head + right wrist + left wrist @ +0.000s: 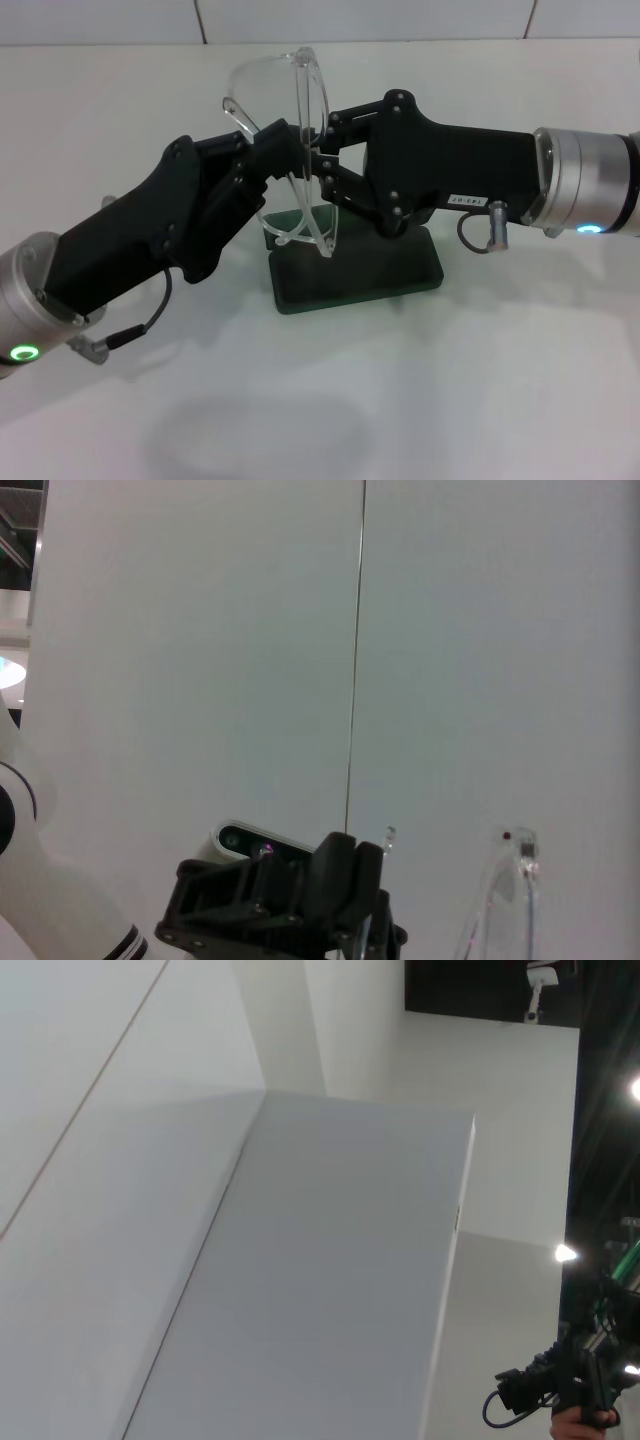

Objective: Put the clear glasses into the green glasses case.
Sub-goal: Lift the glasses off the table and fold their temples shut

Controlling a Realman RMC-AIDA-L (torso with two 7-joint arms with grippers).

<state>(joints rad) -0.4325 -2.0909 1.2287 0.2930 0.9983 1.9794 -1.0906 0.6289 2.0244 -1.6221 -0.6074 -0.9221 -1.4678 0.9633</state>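
Note:
The clear glasses (292, 120) hang in the air on edge, lenses upright, above the green glasses case (385, 272), which lies on the white table. From the left, my left gripper (272, 152) is shut on the frame. My right gripper (320, 158) closes on the glasses from the right. The two grippers almost meet at the middle of the glasses. In the right wrist view the left gripper (300, 905) shows low down, with a clear temple arm (515, 880) beside it. The case's back part is hidden behind the glasses and grippers.
The white table (420, 400) spreads around the case, with a white tiled wall (360, 20) behind it. The left wrist view shows only white panels (320, 1280) and a distant camera in a person's hand.

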